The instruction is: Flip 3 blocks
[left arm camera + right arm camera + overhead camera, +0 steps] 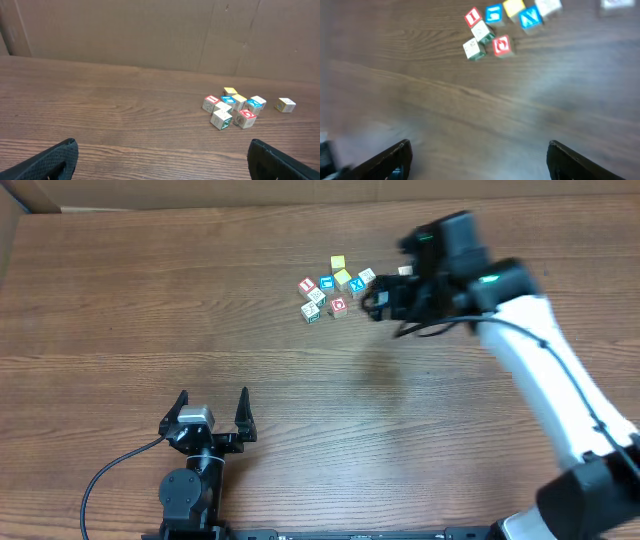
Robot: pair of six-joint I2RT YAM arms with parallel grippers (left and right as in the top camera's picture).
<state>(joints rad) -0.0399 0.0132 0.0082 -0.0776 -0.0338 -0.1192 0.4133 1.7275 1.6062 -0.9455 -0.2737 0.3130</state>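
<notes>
Grouped on brown wooden table [150, 300], ahead of right gripper [479, 146], outside its wide-spread fingers [395, 157]: small red-faced wooden O cube [501, 45], pale whitish wooden cube [473, 49], blue-lettered wooden cube [493, 13]. Likewise spread wide, well apart from them: left gripper [214, 394].

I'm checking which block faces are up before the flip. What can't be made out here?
Right wrist: motion blur smears the blocks; markings on the pale block are unreadable; the far cube is cut by the top edge.
Overhead: the right gripper is a dark mass below its wrist; contact with the blocks cannot be told.
Left wrist: block faces are too small; the left gripper is cut by the bottom edge.
</notes>
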